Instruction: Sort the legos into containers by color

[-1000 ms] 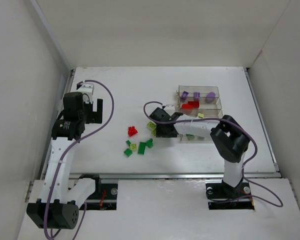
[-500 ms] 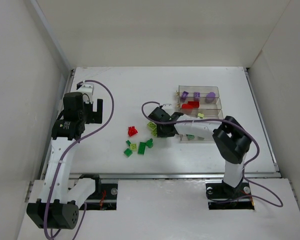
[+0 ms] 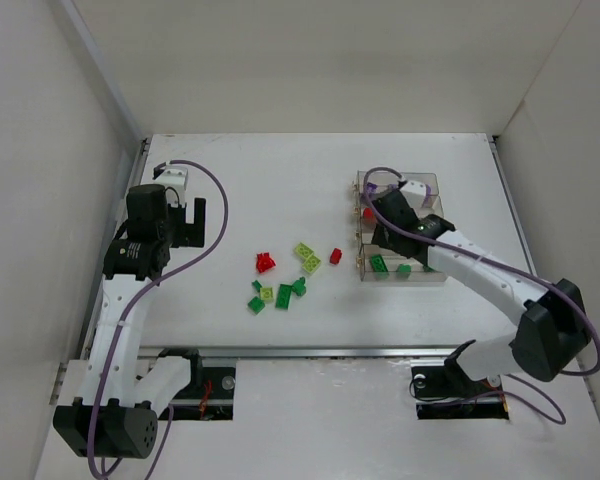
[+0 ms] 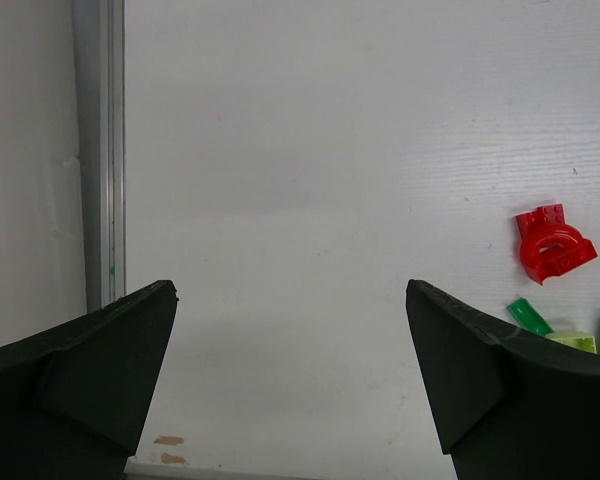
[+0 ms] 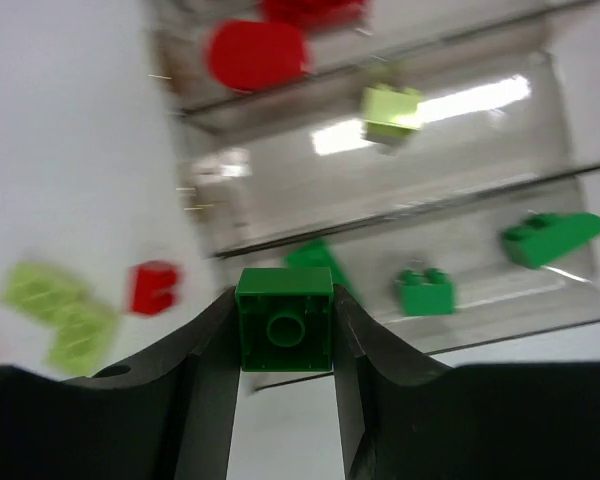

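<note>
Held lego: a dark green brick (image 5: pixel 285 312), its hollow underside with one round tube turned toward the wrist camera
Right gripper (image 5: pixel 285 330): both fingers (image 5: pixel 208 365) pressed against opposite sides of the dark green brick, pinching it
Position of the held brick: in the right wrist view it lies across the front wall of the nearest bin, towards its left end; its height above the bin cannot be told
Containers (image 3: pixel 435 182): clear bins joined in one block on the right half of the table, long sides running left to right, with the right arm's wrist over their middle and right part
Nearest bin (image 5: pixel 480 262): holds a square dark green lego (image 5: pixel 425 292) and a sloped dark green lego (image 5: pixel 552 238); a third is partly hidden behind the held brick
Second bin (image 5: pixel 470 150): holds one yellow-green lego (image 5: pixel 390 110)
Third bin (image 5: pixel 195 85): holds red legos (image 5: pixel 255 52), blurred
Loose legos: on the table left of the containers and apart from them; a small red brick (image 3: pixel 335 256) lies nearest the block, a yellow-green pair (image 3: pixel 306 255) just beside it, a red piece (image 3: pixel 266 262) farther left, and a mixed green cluster (image 3: pixel 280 293) nearer the arm bases
Left gripper (image 4: pixel 290 370): fingers spread wide with nothing between them, over the left part of the table, well apart from the loose legos
Table (image 3: pixel 240 180): white, enclosed by white panels
</note>
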{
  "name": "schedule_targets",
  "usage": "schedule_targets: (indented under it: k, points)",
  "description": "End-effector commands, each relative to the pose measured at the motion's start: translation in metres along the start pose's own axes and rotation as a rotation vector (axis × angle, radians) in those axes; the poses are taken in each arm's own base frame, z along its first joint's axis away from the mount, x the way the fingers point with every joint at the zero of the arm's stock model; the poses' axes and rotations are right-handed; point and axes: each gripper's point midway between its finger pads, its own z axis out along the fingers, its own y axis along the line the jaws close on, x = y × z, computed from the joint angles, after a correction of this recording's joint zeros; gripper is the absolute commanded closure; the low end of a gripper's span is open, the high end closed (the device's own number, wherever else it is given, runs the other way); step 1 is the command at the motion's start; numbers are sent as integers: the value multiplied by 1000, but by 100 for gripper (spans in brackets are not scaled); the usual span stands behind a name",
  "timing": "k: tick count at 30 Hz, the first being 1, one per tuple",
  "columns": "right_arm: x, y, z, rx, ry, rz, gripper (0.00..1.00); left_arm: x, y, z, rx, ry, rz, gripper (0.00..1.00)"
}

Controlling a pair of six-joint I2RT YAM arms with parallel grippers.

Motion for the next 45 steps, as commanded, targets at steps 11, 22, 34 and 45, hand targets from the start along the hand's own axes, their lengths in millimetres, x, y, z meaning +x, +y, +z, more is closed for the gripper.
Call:
schedule_targets:
  k: [11, 22, 34, 45]
  points:
    - [14, -51, 37, 94, 75, -107, 34, -4, -2, -3, 7, -37, 2, 1]
    - [18, 44, -25, -202, -11, -312, 0, -4, 0, -3, -2, -36, 1, 0]
    - [155, 149, -55, -600, 259, -643, 29, -6, 6, -3, -38, -43, -21, 0]
    - [175, 170, -29, -608, 285, -737, 37, -6, 4, -3, -29, -44, -20, 0]
